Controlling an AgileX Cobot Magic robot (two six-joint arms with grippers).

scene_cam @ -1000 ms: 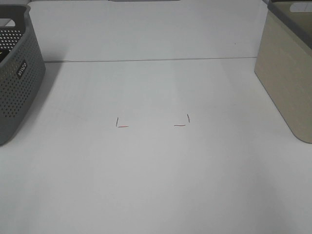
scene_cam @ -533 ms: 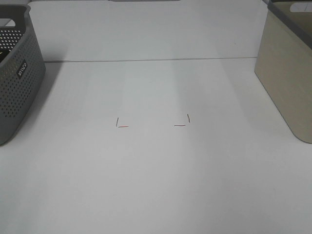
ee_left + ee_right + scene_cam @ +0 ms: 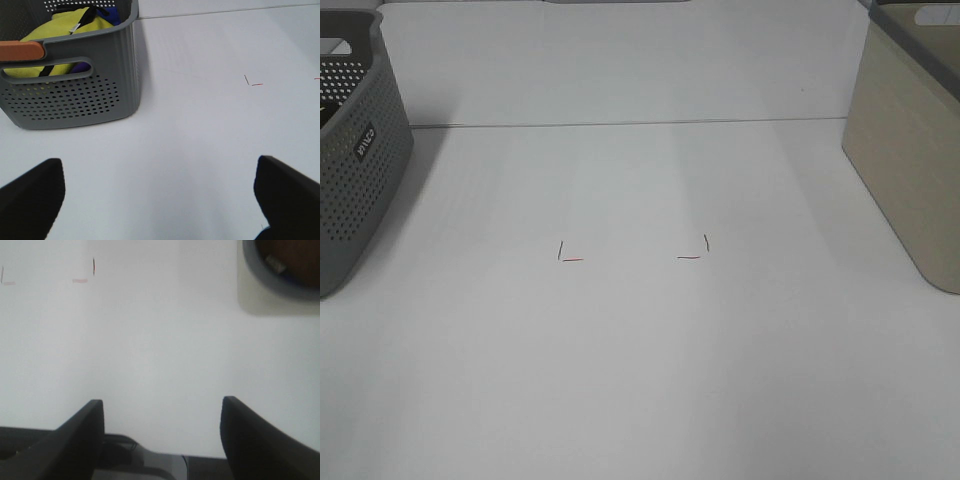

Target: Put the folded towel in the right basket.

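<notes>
The folded towel (image 3: 295, 254) is a dark reddish-brown cloth with a small white tag (image 3: 274, 263). It lies inside the right basket (image 3: 265, 300), a beige bin with a grey rim, seen from above in the right wrist view. The same basket (image 3: 905, 150) stands at the right edge of the exterior view, where its inside is hidden. My right gripper (image 3: 165, 435) is open and empty over bare table, apart from the basket. My left gripper (image 3: 160, 200) is open and empty. Neither gripper shows in the exterior view.
A grey perforated basket (image 3: 355, 160) with a label stands at the left edge of the white table (image 3: 640, 350). The left wrist view shows yellow cloth (image 3: 60, 30) inside this basket (image 3: 75, 95). Small corner marks (image 3: 570, 256) are drawn mid-table.
</notes>
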